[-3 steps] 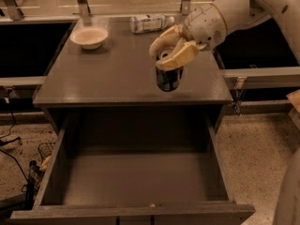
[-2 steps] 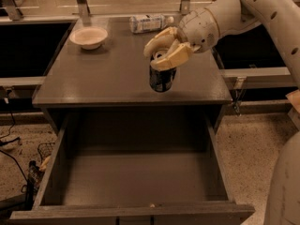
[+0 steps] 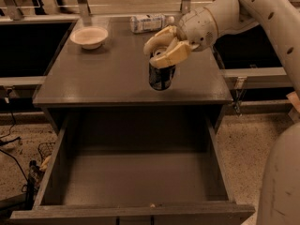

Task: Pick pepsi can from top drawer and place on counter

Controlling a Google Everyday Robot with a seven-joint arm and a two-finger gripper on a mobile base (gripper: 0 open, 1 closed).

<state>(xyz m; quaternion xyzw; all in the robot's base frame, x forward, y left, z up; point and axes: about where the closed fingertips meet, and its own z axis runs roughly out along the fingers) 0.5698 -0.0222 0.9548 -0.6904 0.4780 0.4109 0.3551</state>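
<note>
We see a cream two-finger gripper [image 3: 161, 55] over the matte grey counter [image 3: 112, 74], clasping a dark blue-black metal can [image 3: 161, 77] with faint white markings; the box-shaped drawer [image 3: 136, 179] is grey, the round bowl [image 3: 89, 35] off-white.

pepsi can [image 3: 161, 77]: upright, counter [image 3: 103, 78] front, right of centre | gripper [image 3: 154, 55]: fingers closed on can top | top drawer [image 3: 136, 182]: open below counter | bowl [image 3: 89, 35], bottle [image 3: 147, 23]: counter rear

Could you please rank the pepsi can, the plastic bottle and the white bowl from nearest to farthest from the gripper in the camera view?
From the gripper, over the counter:
1. pepsi can, clasped directly below it.
2. plastic bottle, lying behind it at the back edge.
3. white bowl, at the back left corner.
</note>
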